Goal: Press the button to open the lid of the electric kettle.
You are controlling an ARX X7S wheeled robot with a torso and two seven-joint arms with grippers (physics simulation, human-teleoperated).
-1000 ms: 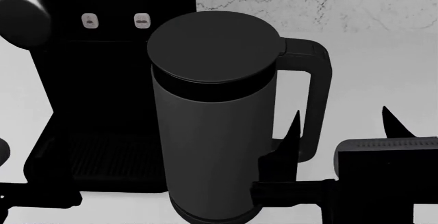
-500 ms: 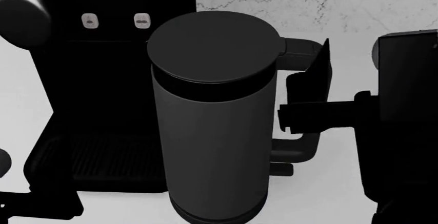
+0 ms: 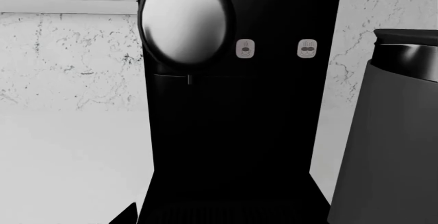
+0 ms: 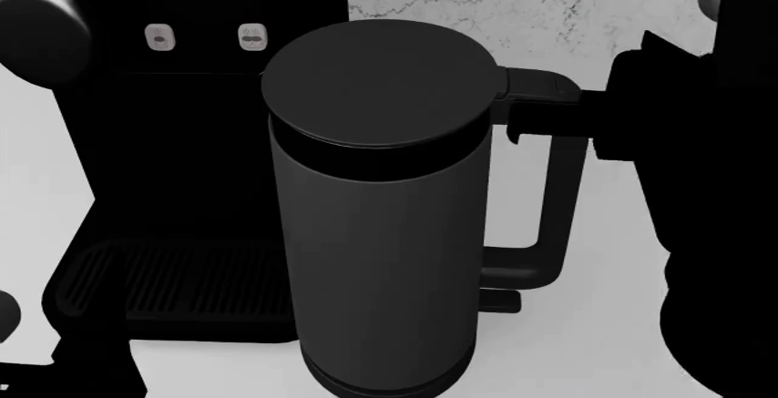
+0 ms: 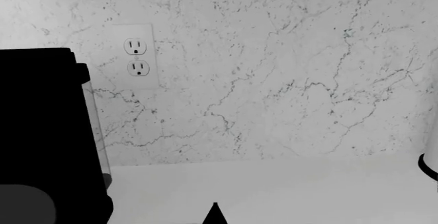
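No readable writing; coffee machine [image 4: 182,143] shows four pale icon buttons [image 3: 245,48]. Electric kettle [image 4: 377,234] stands just in front of it on the white counter [image 4: 608,325], lid [image 4: 381,84] flat and shut. Right arm [image 4: 717,188] reaches in level from the right; right gripper [image 4: 547,125] sits at the handle's upper end by the button [image 4: 541,86], jaw gap can't tell. Only the right wrist view shows a wall outlet [image 5: 135,55] on marble. Left gripper [image 3: 126,215]: only a dark tip, state unclear.

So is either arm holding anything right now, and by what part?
Nothing looks held. The right gripper sits by the kettle handle's top, its jaws indistinct; the left gripper is only partly in view.
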